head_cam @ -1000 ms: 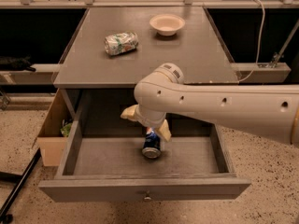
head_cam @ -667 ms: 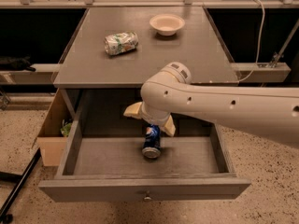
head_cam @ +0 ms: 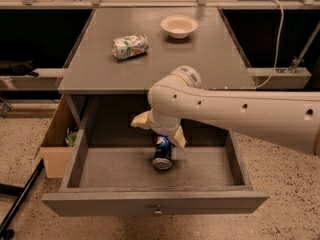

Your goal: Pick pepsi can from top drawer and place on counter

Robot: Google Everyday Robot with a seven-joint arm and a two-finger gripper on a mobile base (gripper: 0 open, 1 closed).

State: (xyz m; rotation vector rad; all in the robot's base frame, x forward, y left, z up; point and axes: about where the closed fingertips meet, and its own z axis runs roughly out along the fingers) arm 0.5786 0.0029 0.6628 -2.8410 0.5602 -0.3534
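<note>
The gripper (head_cam: 159, 133) is hanging inside the open top drawer (head_cam: 150, 204), just above the pepsi can (head_cam: 162, 155), its tan fingers (head_cam: 178, 138) standing spread wider than the can and gripping nothing. The can is sitting on the drawer floor near the middle, silver end facing near, below the counter (head_cam: 200, 59)

Pepsi can (head_cam: 162, 154), in drawer (head_cam: 155, 202), perhaps beneath claw (head_cam: 159, 132)

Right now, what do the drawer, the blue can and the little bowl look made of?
The top drawer looks like matte grey-painted wood, with paler worn edges. The pepsi can seems thin metal: glossy blue print, bare silver end. The bowl is pale and smooth, ceramic or plastic; I cannot tell. The gripper, open, hangs in the drawer just over the can.
</note>
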